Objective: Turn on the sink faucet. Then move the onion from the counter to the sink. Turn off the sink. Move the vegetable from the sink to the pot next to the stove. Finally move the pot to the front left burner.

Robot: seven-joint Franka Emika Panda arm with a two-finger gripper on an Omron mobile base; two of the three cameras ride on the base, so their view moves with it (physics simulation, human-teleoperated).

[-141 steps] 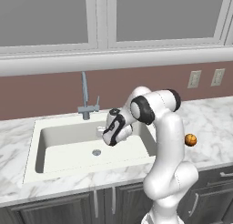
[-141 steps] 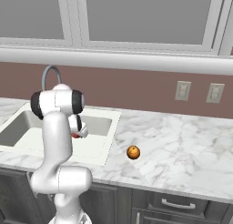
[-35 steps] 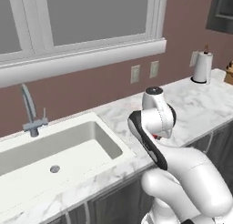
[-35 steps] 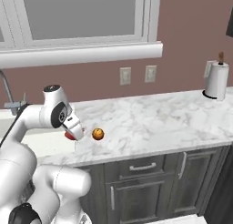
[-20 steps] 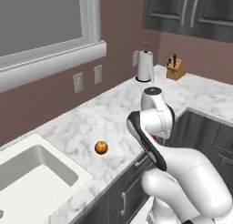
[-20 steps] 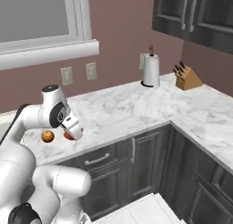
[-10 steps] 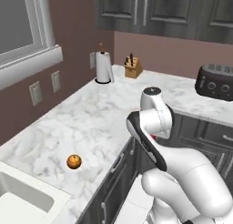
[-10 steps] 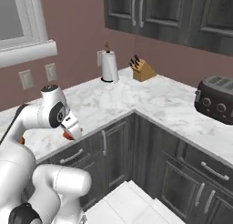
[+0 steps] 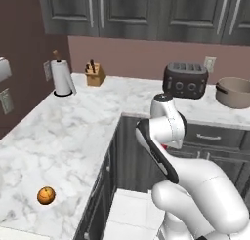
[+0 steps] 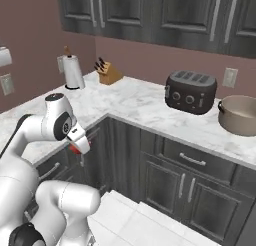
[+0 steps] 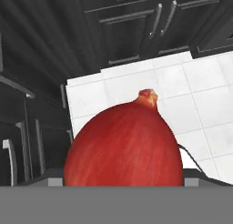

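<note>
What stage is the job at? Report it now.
Done: the sink steps cannot be judged from here. In hand: the claw grips the red onion above the floor. Left: drop it in the pot beside the toaster, then relocate the pot.

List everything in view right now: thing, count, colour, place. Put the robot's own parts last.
Onion: 1, red, close before the hand camera, over the floor tiles.
Small round orange thing: 1, orange, on the near counter.
Pot: 1, grey-brown, on the counter right of the toaster.
Toaster: 1, black, on the counter.
Knife block: 1, wooden, in the counter corner.
Paper towel roll: 1, white, left of the knife block.
Counter: 1, white marble, L-shaped.
Cabinets: dark grey, above and below the counter.
Arm: 1, white, folded low.
</note>
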